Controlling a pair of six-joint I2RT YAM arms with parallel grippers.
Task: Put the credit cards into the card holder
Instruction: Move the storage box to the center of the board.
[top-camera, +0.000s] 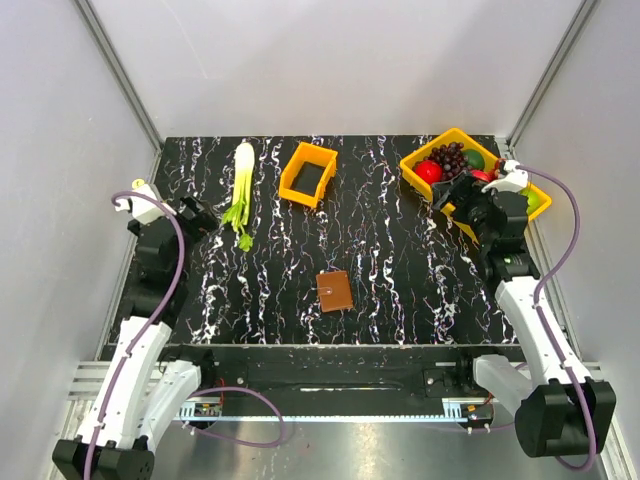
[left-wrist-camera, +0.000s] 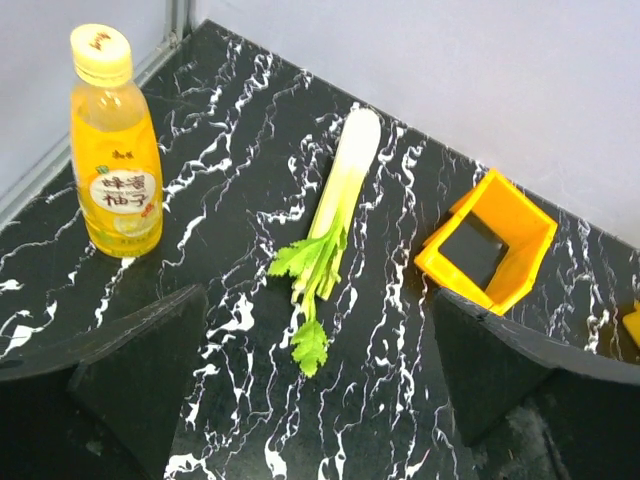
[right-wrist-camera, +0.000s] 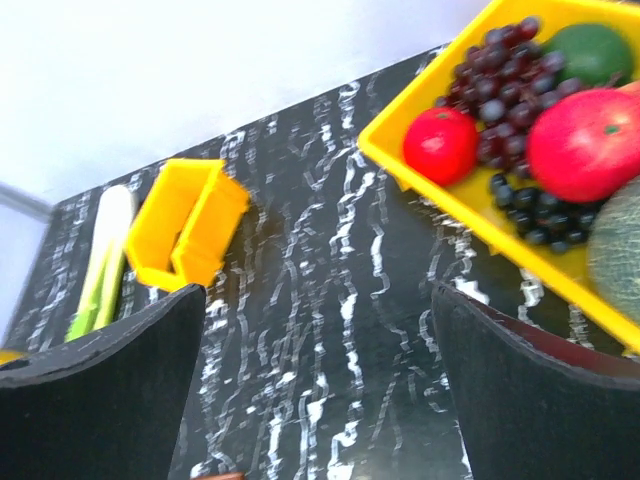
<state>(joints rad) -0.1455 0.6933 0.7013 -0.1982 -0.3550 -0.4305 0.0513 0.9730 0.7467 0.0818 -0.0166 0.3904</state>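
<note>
The card holder (top-camera: 334, 291), a small brown wallet, lies shut on the black marbled table, near the front and about midway between the arms. A brown sliver of the card holder (right-wrist-camera: 214, 477) shows at the bottom edge of the right wrist view. The credit cards are inside the orange bin at the back centre. My left gripper (top-camera: 198, 216) hovers at the table's left side, open and empty, with bare table between its fingers (left-wrist-camera: 140, 375). My right gripper (top-camera: 452, 192) hangs at the back right beside the fruit tray, also open and empty.
A small orange bin (top-camera: 308, 173) stands at the back centre with the dark credit cards inside (left-wrist-camera: 472, 251). A celery stalk (top-camera: 241, 190) lies left of it. A yellow juice bottle (left-wrist-camera: 113, 150) stands at the far left. A yellow tray (top-camera: 418, 160) of fruit fills the back right corner.
</note>
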